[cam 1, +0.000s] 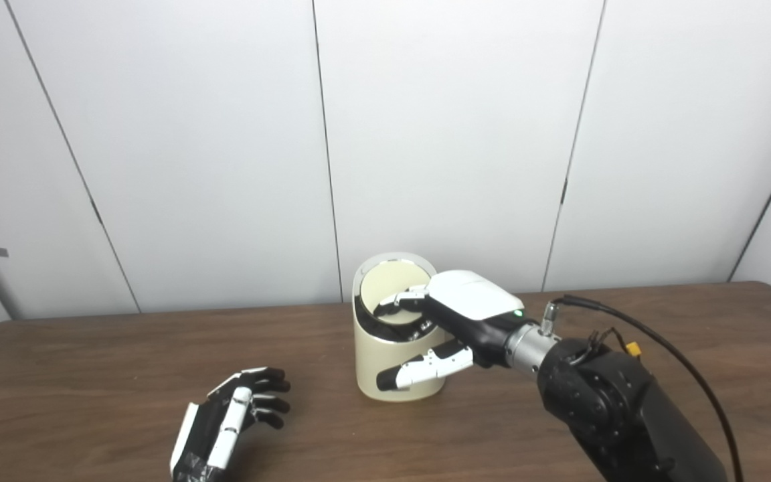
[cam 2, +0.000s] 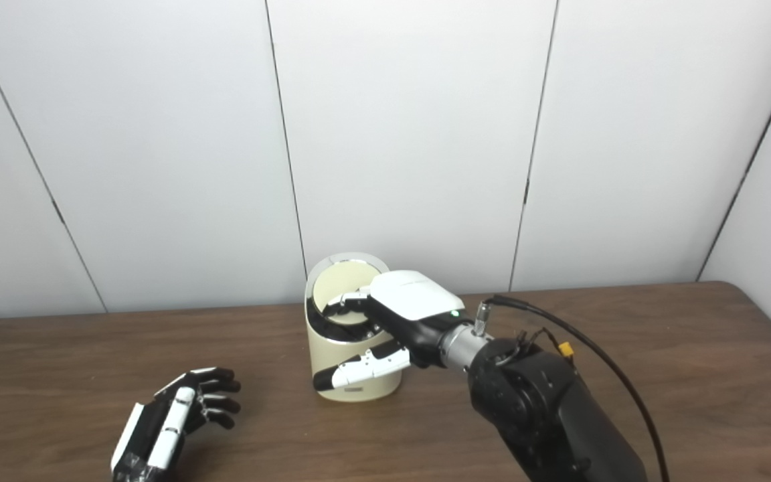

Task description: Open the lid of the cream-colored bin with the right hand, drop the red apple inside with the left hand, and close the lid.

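Left hand [cam 1: 228, 418] low over brown wood table [cam 1: 91, 375], fingers curled loosely, holding nothing. Right hand [cam 1: 456, 321] at cream bin [cam 1: 385, 368] mid-table, fingers in the opening, thumb across the front wall; lid [cam 1: 395, 278] tipped up. Apple not visible. White panel wall [cam 1: 225, 134] behind.

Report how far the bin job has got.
Probably done: no apple is in view, and the left hand rests open and empty on the table. In hand: the right hand sits at the bin rim, its lid still tilted up. Left: lowering the lid.
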Controlling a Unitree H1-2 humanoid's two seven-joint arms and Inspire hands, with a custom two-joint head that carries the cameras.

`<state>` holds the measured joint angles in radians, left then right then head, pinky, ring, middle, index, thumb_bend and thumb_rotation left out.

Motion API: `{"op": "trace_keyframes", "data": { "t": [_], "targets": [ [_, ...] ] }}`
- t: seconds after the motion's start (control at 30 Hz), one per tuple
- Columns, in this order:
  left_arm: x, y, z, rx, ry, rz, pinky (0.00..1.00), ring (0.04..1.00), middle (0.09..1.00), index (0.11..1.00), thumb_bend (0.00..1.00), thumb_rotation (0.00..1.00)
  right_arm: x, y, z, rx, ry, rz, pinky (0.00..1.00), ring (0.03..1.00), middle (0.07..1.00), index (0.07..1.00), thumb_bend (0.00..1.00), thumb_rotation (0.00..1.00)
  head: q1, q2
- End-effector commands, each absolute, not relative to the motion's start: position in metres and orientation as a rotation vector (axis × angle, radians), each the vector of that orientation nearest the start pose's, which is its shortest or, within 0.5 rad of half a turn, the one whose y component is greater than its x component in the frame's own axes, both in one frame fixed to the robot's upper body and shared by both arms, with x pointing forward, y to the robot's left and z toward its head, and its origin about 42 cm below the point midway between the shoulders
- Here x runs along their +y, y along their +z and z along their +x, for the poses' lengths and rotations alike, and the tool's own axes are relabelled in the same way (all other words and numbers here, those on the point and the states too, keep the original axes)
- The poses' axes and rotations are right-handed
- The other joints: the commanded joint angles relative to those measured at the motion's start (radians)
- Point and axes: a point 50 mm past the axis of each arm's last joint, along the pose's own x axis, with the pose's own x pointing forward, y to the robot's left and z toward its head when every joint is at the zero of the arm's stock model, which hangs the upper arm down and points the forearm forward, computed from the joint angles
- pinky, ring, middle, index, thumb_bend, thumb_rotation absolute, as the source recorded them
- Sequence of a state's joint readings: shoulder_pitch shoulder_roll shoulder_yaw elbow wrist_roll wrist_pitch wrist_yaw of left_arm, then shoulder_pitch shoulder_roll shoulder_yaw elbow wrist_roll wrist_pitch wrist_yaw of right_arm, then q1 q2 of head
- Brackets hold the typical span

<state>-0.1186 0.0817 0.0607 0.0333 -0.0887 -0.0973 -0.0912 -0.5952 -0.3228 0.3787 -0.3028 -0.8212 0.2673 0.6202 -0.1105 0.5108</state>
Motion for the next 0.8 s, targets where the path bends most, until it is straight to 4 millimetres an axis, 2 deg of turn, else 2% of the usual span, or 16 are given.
{"op": "trace_keyframes", "data": {
  "t": [0.0,0.3,0.57,0.77],
  "targets": [
    [0.241,0.148,0.325,-0.251,-0.067,-0.002,0.45,0.539,0.627,0.641,0.36,0.79,-0.148,0.312,0.375,-0.404,0.497,-1.311,0.88,0.868,0.808,0.791,0.86,0.90,-0.001,0.001],
    [0.241,0.153,0.317,-0.256,-0.075,-0.015,0.46,0.551,0.639,0.639,0.38,0.78,-0.145,0.298,0.368,-0.376,0.511,-1.292,0.87,0.865,0.808,0.792,0.87,0.89,0.014,0.021],
    [0.242,0.155,0.312,-0.244,-0.072,-0.020,0.46,0.551,0.642,0.639,0.39,0.77,-0.146,0.284,0.375,-0.324,0.514,-1.258,0.86,0.864,0.808,0.794,0.88,0.89,0.017,0.035],
    [0.243,0.153,0.314,-0.247,-0.076,-0.034,0.45,0.546,0.637,0.633,0.38,0.76,-0.147,0.280,0.377,-0.330,0.508,-1.241,0.85,0.862,0.803,0.791,0.87,0.88,0.014,0.029]
  ]
}}
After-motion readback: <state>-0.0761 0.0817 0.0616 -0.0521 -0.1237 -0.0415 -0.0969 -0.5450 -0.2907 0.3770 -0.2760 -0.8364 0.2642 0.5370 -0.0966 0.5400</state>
